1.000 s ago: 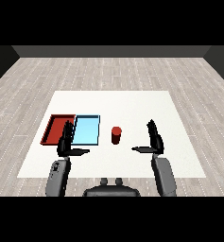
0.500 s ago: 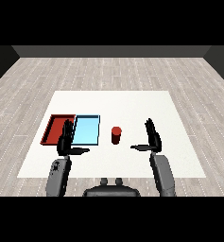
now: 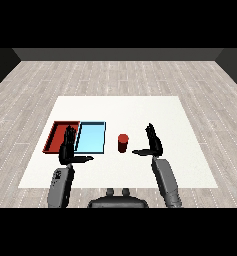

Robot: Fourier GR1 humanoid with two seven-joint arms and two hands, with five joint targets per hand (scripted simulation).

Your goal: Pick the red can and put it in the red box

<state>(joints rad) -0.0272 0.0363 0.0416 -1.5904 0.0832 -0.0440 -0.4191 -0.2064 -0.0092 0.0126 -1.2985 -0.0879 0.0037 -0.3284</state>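
The red can (image 3: pixel 122 143) stands upright on the white table (image 3: pixel 140 110), just right of the light blue tray (image 3: pixel 91 137). The red tray (image 3: pixel 59 136) lies left of the blue one. My right hand (image 3: pixel 153 142) is open a short way to the right of the can, fingers straight and thumb pointing toward it, not touching. My left hand (image 3: pixel 67 148) is open at the near edge of the two trays, partly covering the red tray's near right corner.
The two trays lie side by side at the table's left half. Bare white table stretches behind the can and to the right of my right hand. Grey wooden floor surrounds the table.
My right hand has moved left toward the can, closing most of the gap. The left hand and the can have stayed put.
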